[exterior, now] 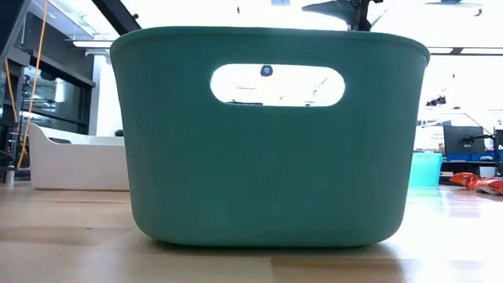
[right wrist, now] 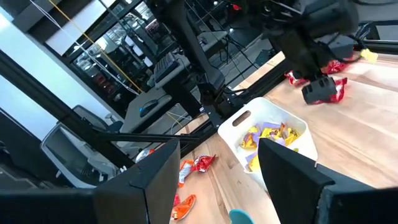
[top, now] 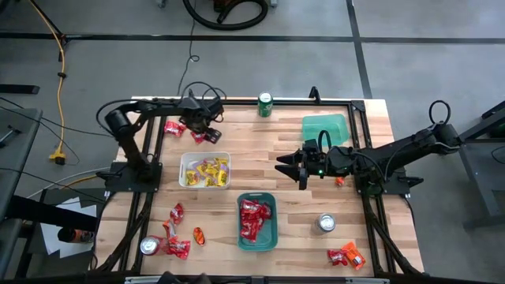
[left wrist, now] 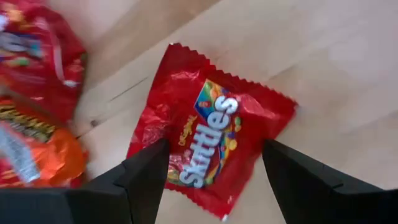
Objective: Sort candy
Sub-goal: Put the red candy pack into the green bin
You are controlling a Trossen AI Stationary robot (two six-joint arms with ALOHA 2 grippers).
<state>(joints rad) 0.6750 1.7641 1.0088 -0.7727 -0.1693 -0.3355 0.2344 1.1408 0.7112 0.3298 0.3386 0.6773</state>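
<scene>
A red candy packet (left wrist: 208, 140) lies flat on the wooden table (top: 252, 154) at its far left, and shows in the high view as a red candy packet (top: 207, 137). My left gripper (left wrist: 214, 180) points down over it, open, one finger on each side of the packet; I cannot see it touch. In the high view my left gripper (top: 197, 126) hangs just above that spot. More red candy (left wrist: 37, 50) and an orange packet (left wrist: 37, 155) lie beside it. My right gripper (top: 288, 166) hovers open and level over the table's middle, empty.
A white tray (top: 183, 170) holds yellow candy, a teal tray (top: 257, 246) holds red candy, and a second teal tray (top: 325, 126) stands at the far right. A green can (top: 265, 104) and silver cans (top: 149, 246) (top: 325, 223) stand about. Loose candy (top: 175, 237) (top: 347, 256) lies near the front.
</scene>
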